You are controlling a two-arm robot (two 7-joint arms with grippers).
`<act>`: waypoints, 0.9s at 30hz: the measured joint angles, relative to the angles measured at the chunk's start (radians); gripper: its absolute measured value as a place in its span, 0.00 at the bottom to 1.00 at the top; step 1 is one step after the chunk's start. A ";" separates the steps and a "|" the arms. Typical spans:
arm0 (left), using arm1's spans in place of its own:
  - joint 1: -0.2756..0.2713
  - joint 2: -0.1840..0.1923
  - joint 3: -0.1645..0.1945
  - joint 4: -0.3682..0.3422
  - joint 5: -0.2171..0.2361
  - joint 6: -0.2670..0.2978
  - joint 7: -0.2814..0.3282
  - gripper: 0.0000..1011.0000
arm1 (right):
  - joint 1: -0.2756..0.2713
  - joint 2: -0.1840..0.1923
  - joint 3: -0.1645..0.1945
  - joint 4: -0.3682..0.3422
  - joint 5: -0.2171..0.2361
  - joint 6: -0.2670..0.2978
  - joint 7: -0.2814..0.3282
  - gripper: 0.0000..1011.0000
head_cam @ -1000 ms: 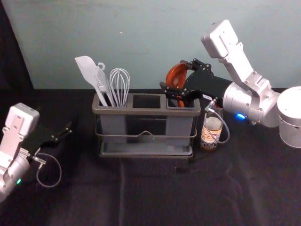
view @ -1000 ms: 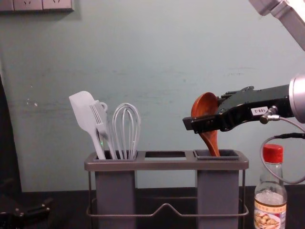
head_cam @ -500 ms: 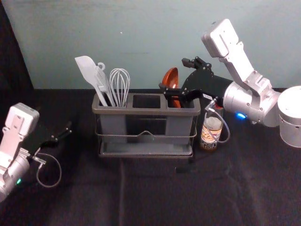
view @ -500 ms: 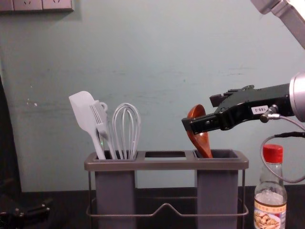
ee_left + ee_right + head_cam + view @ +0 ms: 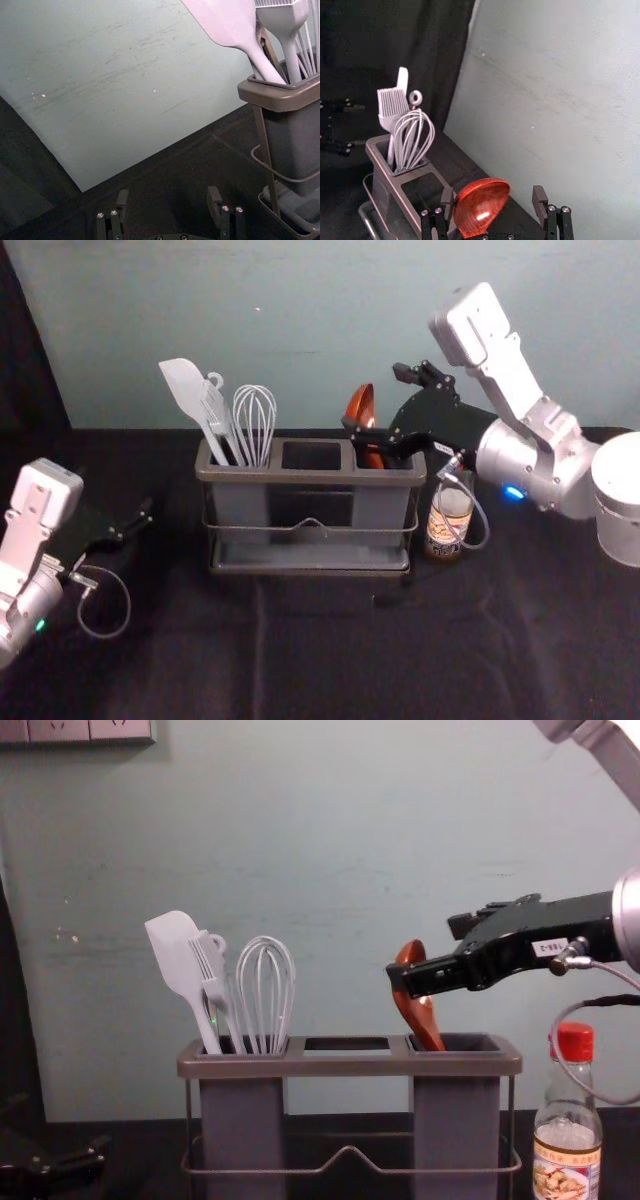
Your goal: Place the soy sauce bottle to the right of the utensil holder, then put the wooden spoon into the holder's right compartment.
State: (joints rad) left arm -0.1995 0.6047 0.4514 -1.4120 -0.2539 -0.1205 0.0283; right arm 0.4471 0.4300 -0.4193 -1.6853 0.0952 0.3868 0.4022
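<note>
Seeing a boxy utensil holder (image 5: 305, 477), a right gripper (image 5: 375, 398) spread wide over its right compartment (image 5: 457, 1120), a left gripper (image 5: 135, 522) parked wide at left, a partly hidden glass soy sauce bottle (image 5: 567, 1145) just right of the holder, and a glossy wooden spoon (image 5: 425, 1020), lower handle hidden, leaning in that compartment.

Head view: high, facing down; chest view: nearer, level. Wrist views: close, left and right, facing wall (image 5: 330, 330). All share utensil holder (image 5: 310, 477).
</note>
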 joint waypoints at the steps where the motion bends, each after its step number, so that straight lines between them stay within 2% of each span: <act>1: 0.000 0.000 0.000 0.000 0.000 0.000 0.000 1.00 | -0.010 -0.001 0.004 -0.011 -0.004 0.001 -0.009 0.99; 7: 0.000 0.000 0.000 0.000 0.000 0.000 0.000 1.00 | -0.118 -0.001 0.039 -0.103 -0.039 -0.023 -0.087 0.99; 10: 0.000 0.000 0.000 0.000 0.000 0.000 0.000 1.00 | -0.182 0.002 0.064 -0.143 -0.045 -0.052 -0.116 0.99; 11: 0.000 0.000 0.000 0.000 0.000 0.000 0.000 1.00 | -0.219 0.004 0.079 -0.161 -0.047 -0.076 -0.133 0.99; 12: 0.000 0.000 0.000 0.000 0.000 0.000 0.000 1.00 | -0.219 0.004 0.079 -0.161 -0.047 -0.076 -0.133 0.99; 15: 0.000 0.000 0.000 0.000 0.000 0.000 0.000 1.00 | -0.319 0.004 0.116 -0.204 -0.060 -0.148 -0.183 0.99; 16: 0.000 0.000 0.000 0.000 0.000 0.000 0.000 1.00 | -0.335 0.002 0.123 -0.211 -0.064 -0.165 -0.196 0.99; 17: 0.000 0.000 0.000 0.000 0.000 0.000 0.000 1.00 | -0.377 -0.005 0.139 -0.223 -0.075 -0.203 -0.226 0.99; 21: 0.000 0.000 0.000 0.000 0.000 0.000 0.000 1.00 | -0.442 -0.021 0.160 -0.238 -0.095 -0.270 -0.280 0.99; 24: 0.000 0.000 0.000 0.000 0.000 0.000 0.000 1.00 | -0.518 -0.049 0.177 -0.241 -0.126 -0.356 -0.348 0.99; 25: 0.000 0.000 0.000 0.000 0.000 0.000 0.000 1.00 | -0.518 -0.049 0.177 -0.241 -0.126 -0.356 -0.348 0.99; 27: 0.000 0.000 0.000 0.000 0.000 0.000 0.000 1.00 | -0.552 -0.068 0.183 -0.233 -0.138 -0.398 -0.380 0.99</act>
State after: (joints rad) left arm -0.1996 0.6047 0.4514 -1.4120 -0.2539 -0.1205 0.0283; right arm -0.1053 0.3620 -0.2360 -1.9186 -0.0427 -0.0111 0.0226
